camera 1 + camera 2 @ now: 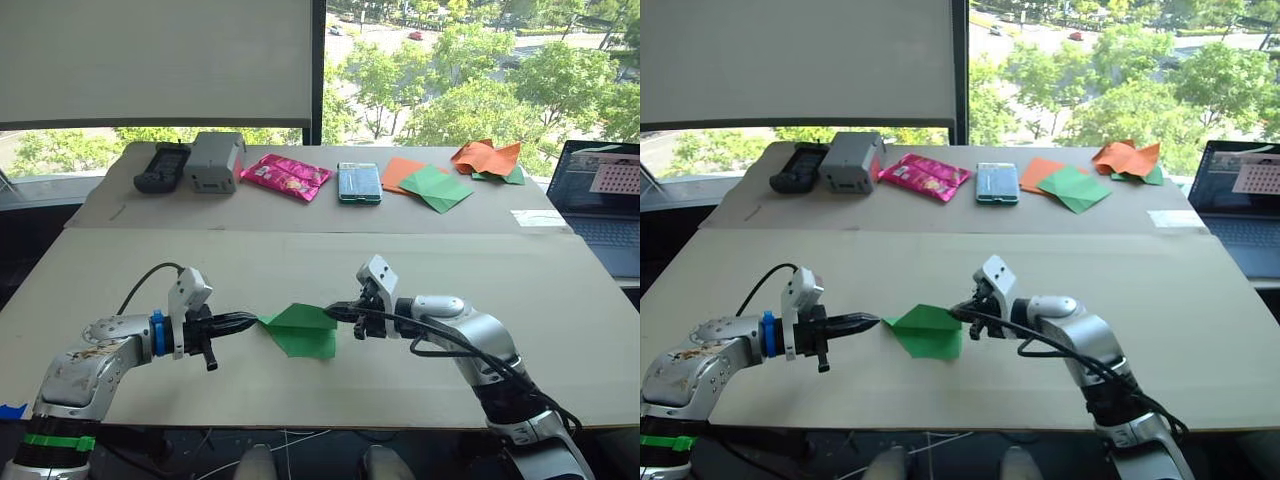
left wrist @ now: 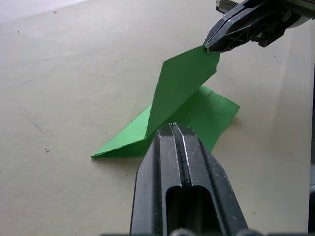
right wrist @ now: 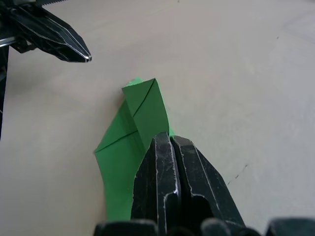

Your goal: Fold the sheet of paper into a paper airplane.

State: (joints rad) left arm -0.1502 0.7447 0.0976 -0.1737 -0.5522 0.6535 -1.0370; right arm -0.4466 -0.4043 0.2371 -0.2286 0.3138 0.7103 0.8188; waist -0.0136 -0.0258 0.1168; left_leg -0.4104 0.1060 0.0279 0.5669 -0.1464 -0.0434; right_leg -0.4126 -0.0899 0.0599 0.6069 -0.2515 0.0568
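The bright green sheet of paper (image 1: 300, 338) lies near the front of the table, folded into a pointed shape with its tip toward my left. One flap (image 2: 179, 83) stands up from it. My right gripper (image 1: 333, 313) is shut on the top corner of that flap and holds it raised. My left gripper (image 1: 252, 320) is shut with nothing in it, its tip just short of the paper's pointed left end. In the right wrist view a crease runs across the held flap (image 3: 147, 110).
Along the back table stand a black device (image 1: 162, 167), a grey box (image 1: 213, 160), a pink packet (image 1: 287, 176) and a teal pack (image 1: 359, 182). Orange and duller green papers (image 1: 437, 187) and a crumpled heap (image 1: 488, 158) lie beyond. A laptop (image 1: 610, 205) sits at the right.
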